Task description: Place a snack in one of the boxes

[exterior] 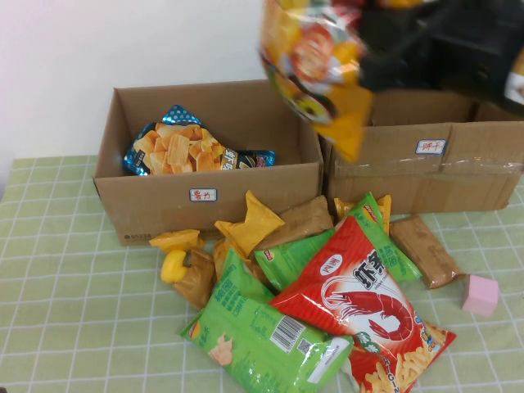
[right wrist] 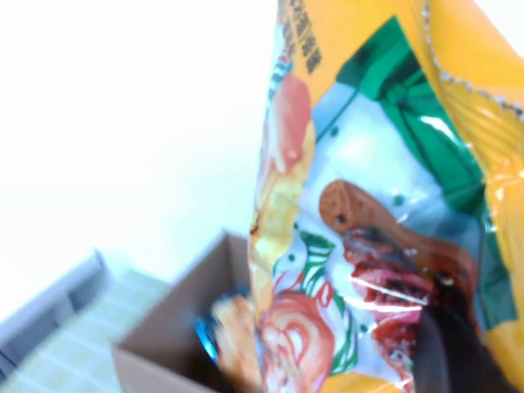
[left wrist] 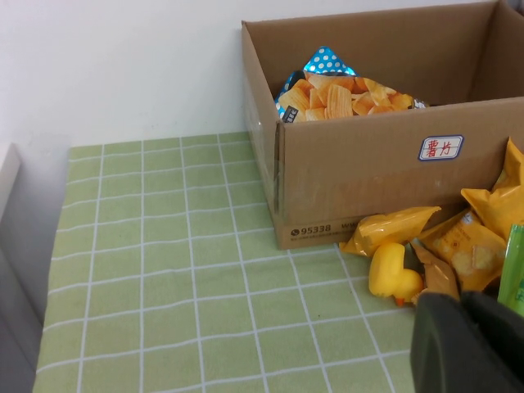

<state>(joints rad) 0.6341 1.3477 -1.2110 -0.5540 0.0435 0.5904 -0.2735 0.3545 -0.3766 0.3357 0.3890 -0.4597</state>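
Observation:
My right gripper [exterior: 372, 59] is raised high and shut on a snack, an orange-yellow bag [exterior: 315, 61] with a cartoon print, which hangs in the air over where the two boxes meet. In the right wrist view the bag [right wrist: 368, 205] fills the right half of the frame, a dark finger [right wrist: 446, 348] presses on it, and the box [right wrist: 160, 348] lies below. The lower brown box [exterior: 164, 209], with a small white red-lettered label, stands at the left and holds a blue chip bag [exterior: 184, 147]. My left gripper [left wrist: 460, 301] is shut and empty, well above the table, with a yellow duck [left wrist: 391, 274] in its wrist view.
A taller taped cardboard box [exterior: 426, 176] stands at the right. In front of both boxes lies a pile of snacks: a red shrimp bag [exterior: 360, 295], a green bag [exterior: 262, 336] and small yellow and brown packs. A pink cube [exterior: 480, 295] sits at the right edge.

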